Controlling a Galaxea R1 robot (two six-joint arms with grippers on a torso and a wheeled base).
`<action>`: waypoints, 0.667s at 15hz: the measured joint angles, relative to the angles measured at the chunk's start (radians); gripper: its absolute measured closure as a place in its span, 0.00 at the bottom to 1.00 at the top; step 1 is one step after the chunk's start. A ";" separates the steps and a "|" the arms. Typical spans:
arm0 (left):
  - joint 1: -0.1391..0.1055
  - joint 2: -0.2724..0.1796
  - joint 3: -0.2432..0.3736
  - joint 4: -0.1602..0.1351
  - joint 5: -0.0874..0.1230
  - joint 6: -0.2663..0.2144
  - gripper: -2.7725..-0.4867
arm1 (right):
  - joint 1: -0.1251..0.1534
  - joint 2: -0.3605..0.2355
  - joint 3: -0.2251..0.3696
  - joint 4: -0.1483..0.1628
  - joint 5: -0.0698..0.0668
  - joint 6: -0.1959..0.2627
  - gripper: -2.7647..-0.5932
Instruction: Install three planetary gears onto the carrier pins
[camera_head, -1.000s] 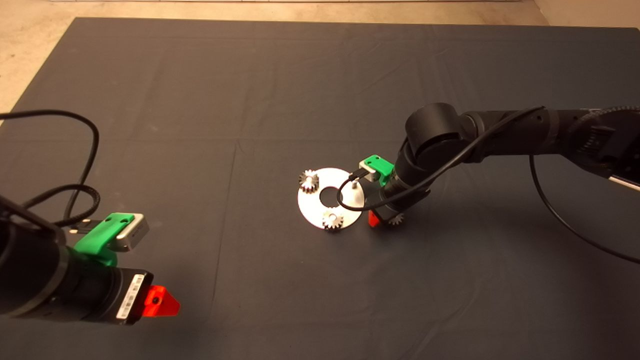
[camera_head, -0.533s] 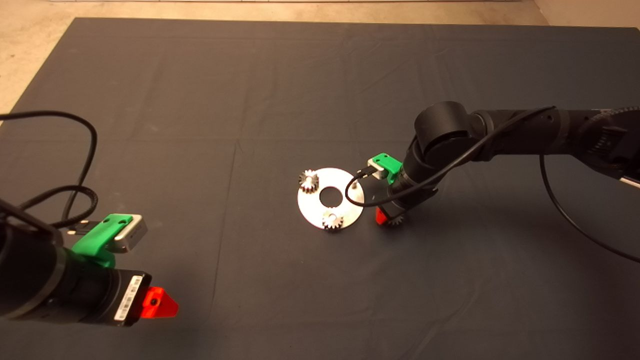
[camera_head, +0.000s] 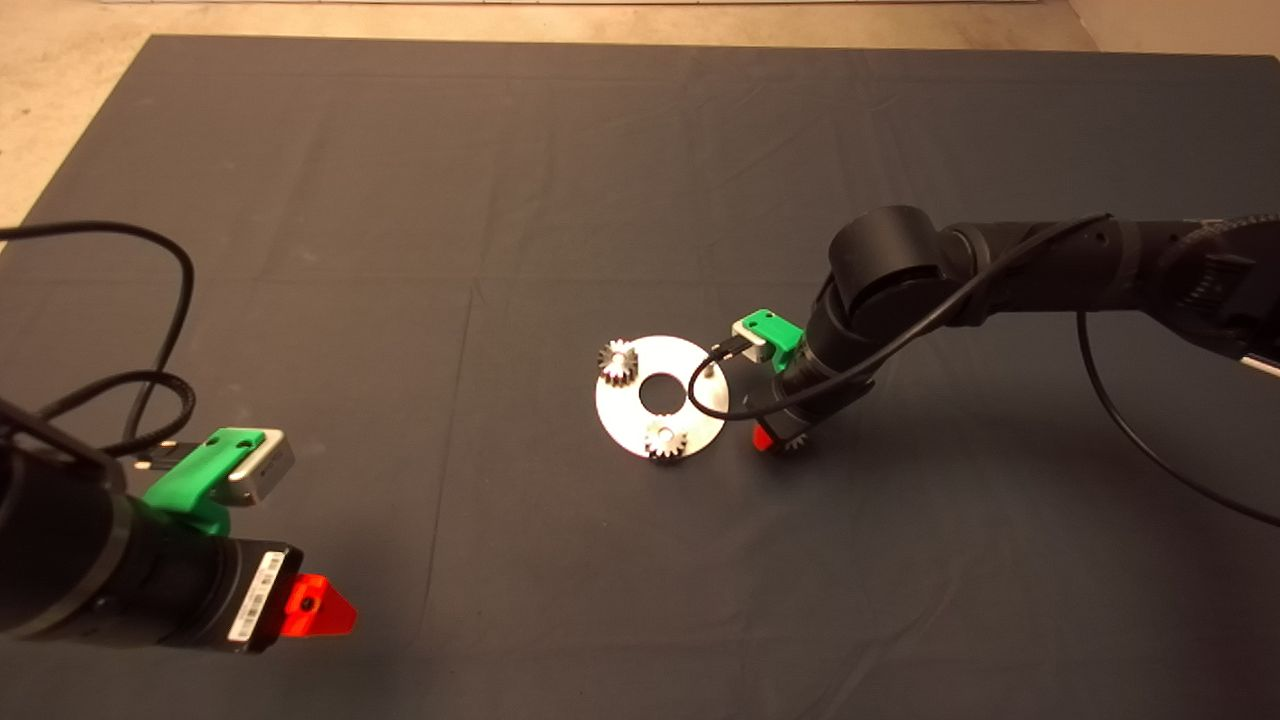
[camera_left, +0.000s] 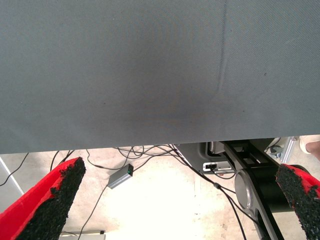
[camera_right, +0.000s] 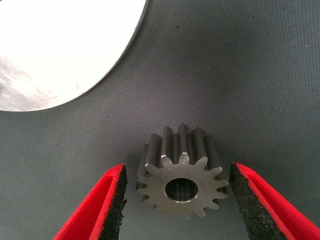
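The flat silver disc (camera_head: 630, 420) lies mid-mat with two planetary gears seated on carrier pins, one at its far left (camera_head: 617, 360) and one at its near edge (camera_head: 664, 438). A third carrier pin (camera_head: 709, 368) stands bare on the disc's right side. Just right of the disc, a third gear (camera_right: 182, 172) lies flat on the mat. My right gripper (camera_right: 177, 170) is down around it, closed, with each pad (camera_right: 116, 200) against the teeth. In the head view this gripper (camera_head: 775, 438) mostly hides that gear. My left gripper (camera_head: 318, 607) is parked at the lower left, open.
The left wrist view shows my left gripper (camera_left: 181, 169) spread wide over the mat's edge, with floor, cables and a small grey box (camera_left: 120, 178) beyond. A black cable (camera_head: 700, 390) from the right wrist loops over the disc's right side.
My right gripper has shifted a little to the right, away from the disc, and closed on the loose gear. The left arm has stayed put.
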 joint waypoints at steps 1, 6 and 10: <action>0.000 0.000 0.000 0.000 0.000 0.000 0.00 | 0.000 0.000 0.002 0.000 0.000 0.000 0.60; 0.000 -0.001 0.000 0.000 0.000 0.000 0.00 | 0.000 -0.002 0.003 0.001 0.000 0.000 0.64; 0.000 -0.003 0.008 -0.001 0.000 0.000 0.00 | -0.002 -0.003 0.003 0.002 -0.002 0.000 0.71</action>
